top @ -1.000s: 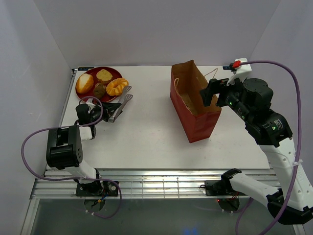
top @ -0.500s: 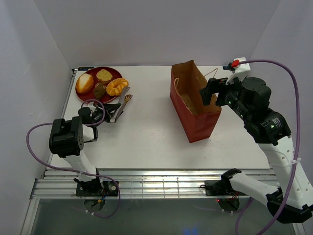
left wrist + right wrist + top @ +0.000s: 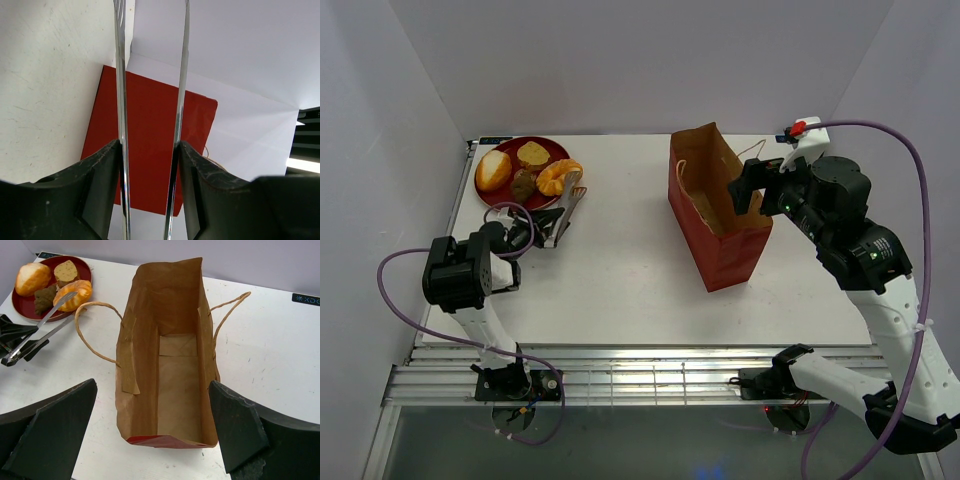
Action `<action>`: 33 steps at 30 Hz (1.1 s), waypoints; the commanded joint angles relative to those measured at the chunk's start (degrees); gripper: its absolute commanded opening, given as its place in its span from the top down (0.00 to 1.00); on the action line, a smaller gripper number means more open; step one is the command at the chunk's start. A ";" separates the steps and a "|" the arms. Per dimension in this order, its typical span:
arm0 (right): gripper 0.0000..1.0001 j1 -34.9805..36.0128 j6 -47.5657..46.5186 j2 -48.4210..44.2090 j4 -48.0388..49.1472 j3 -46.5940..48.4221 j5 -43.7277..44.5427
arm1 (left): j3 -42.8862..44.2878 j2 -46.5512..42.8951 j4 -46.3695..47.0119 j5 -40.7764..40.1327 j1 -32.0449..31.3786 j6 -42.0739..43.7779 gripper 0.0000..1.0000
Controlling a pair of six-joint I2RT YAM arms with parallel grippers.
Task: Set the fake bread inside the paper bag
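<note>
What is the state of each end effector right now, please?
Left end effector: closed on the metal tongs.
Right end effector: open, holding nothing.

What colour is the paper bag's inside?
Light brown; the paper bag shows best in right wrist view.

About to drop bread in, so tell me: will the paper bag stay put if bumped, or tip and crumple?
The paper bag stands tall on a narrow base and looks empty inside, so it is probably light and tips sideways easily. Its thin creased walls likely buckle if the tongs knock them. The flat bottom may steady it.
</note>
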 commanded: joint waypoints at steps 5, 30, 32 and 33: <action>0.02 0.12 -0.83 0.03 0.82 1.70 1.25 | -0.23 2.04 4.25 0.05 1.64 -1.36 0.42; 0.02 0.21 0.14 0.38 1.35 1.79 0.38 | 1.53 2.05 5.83 2.42 3.22 -2.59 0.60; 0.02 0.21 0.14 0.38 1.35 1.79 0.37 | 1.44 1.69 5.74 2.60 3.22 -2.77 0.60; 0.02 0.21 0.23 0.29 1.26 1.88 0.37 | 1.44 1.17 5.83 2.77 3.22 -3.12 0.62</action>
